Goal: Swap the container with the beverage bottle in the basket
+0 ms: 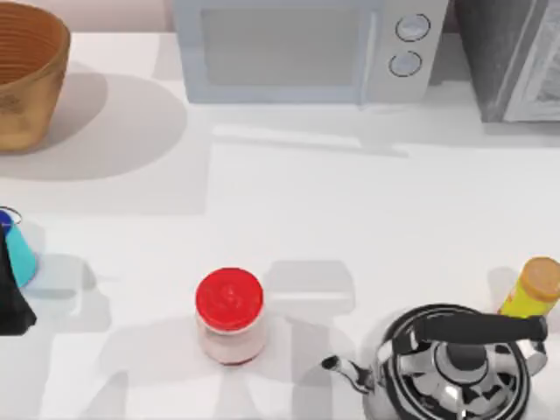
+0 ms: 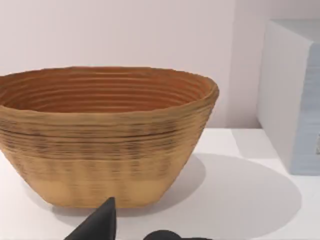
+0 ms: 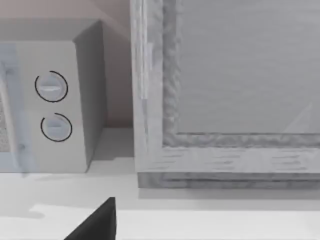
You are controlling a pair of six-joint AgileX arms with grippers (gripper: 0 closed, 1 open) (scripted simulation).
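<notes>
The cyan container (image 1: 21, 255) with its dark blue rim stands at the table's far left edge. My left gripper (image 1: 10, 296) is a black shape right against it, partly covering it; whether it grips the container I cannot tell. The brown woven basket (image 1: 31, 83) sits at the back left, and from the left wrist the basket (image 2: 105, 135) looms large with ribbed inner walls, with my left gripper (image 2: 102, 225) dark at the frame's edge. The beverage bottle is hidden. A black part of my right gripper (image 3: 97, 222) faces the appliances at the back right.
A red-lidded jar (image 1: 229, 313) stands front centre. A shiny kettle (image 1: 455, 366) and a yellow bottle with an orange cap (image 1: 532, 289) are at the front right. A microwave (image 1: 297, 48) and a grey appliance (image 1: 516, 57) line the back.
</notes>
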